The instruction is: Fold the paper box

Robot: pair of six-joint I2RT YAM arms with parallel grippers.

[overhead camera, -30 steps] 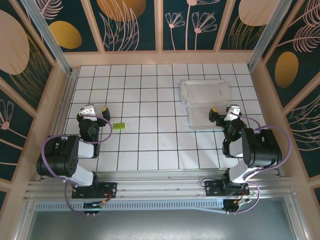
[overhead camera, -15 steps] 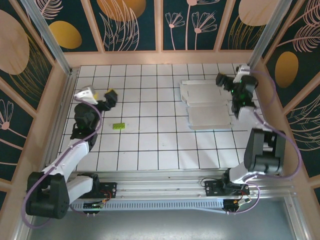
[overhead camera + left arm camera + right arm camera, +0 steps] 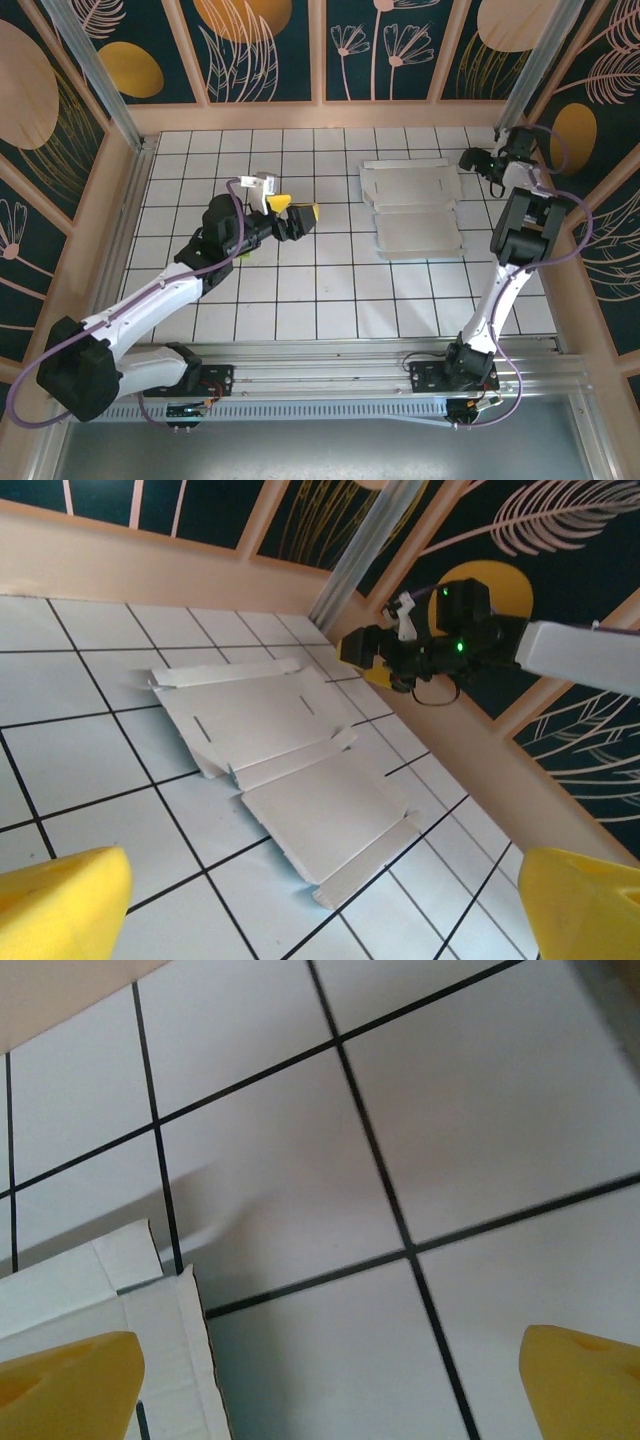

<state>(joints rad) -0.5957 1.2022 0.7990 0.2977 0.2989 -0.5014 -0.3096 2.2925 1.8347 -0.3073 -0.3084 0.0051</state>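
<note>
This looks like a robotics lab test cell, not a home or a shop. Under the left tool (image 3: 297, 212) lies a white counter ruled with a black square grid (image 3: 300, 290). Beyond the tool and to either side stand dark teal wall panels printed with gold discs and pink leaf outlines (image 3: 270, 50), set in peach-coloured frames. Behind the tool, silver aluminium rails (image 3: 320, 375) carry the base of its black-and-white jointed arm (image 3: 150, 300).

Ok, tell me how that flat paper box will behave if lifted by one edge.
The paper box is a thin creased sheet lying flat, so it will likely flop at its creases. It looks light and may slide on the tiled table when pushed.
</note>
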